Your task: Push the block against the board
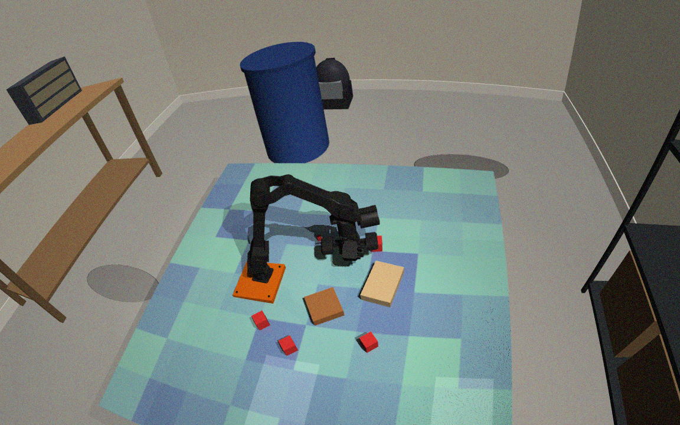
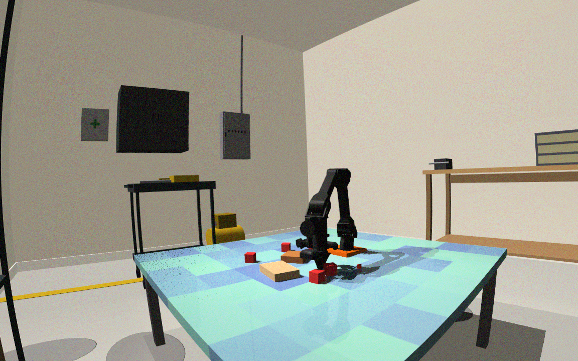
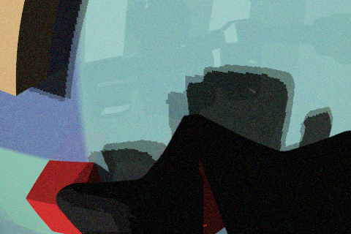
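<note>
The square block (image 1: 323, 305) (image 2: 293, 256) is brown and lies flat, turned at an angle. The board (image 1: 382, 281) (image 2: 276, 269) (image 3: 6, 36) is a pale tan slab, flat on the table to the block's right in the top view. A gap of table separates them. My gripper (image 2: 321, 266) (image 3: 191, 122) is shut and empty, pointing down low beside the board, on its far side in the top view. It shows a gap to the board and stands clear of the block. Its tips are hidden in the top view. The wrist view does not show the block.
A red cube (image 1: 379, 243) (image 2: 316, 276) (image 3: 55, 190) is close to the gripper. Another red cube (image 2: 330, 269) is just behind the tips. Red cubes (image 1: 260, 320) (image 1: 287, 345) (image 1: 368, 341) lie toward the front in the top view. The orange base plate (image 1: 274, 285) is left of the block.
</note>
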Motion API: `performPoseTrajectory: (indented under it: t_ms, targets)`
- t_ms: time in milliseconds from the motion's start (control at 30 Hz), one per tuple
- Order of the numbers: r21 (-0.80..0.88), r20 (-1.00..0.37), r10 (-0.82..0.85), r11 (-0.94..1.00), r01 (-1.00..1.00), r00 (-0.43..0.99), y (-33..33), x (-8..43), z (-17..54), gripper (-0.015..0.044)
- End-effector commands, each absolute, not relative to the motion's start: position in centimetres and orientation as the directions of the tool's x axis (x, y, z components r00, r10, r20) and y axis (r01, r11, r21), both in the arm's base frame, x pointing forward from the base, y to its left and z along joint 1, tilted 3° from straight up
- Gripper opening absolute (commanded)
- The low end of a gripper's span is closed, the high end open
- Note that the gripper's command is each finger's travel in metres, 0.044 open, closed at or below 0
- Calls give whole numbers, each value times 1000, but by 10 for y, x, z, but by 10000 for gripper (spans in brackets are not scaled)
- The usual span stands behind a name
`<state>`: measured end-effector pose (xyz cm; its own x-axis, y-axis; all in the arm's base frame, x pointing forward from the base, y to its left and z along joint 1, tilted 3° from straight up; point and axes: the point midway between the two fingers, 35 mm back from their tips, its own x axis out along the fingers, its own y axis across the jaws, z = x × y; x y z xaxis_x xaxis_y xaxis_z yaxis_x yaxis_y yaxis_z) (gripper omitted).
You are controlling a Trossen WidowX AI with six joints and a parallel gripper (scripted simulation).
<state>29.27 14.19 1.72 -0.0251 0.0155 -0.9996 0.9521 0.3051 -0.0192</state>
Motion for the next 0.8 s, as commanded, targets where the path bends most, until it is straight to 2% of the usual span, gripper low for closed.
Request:
performPoseTrajectory:
  t_ms: [0,767]
  targets:
    - [-18,-999,20,300,954,-26,143,293,17,0]
    - [-18,-1000,17,300,954,-25,118,301,17,0]
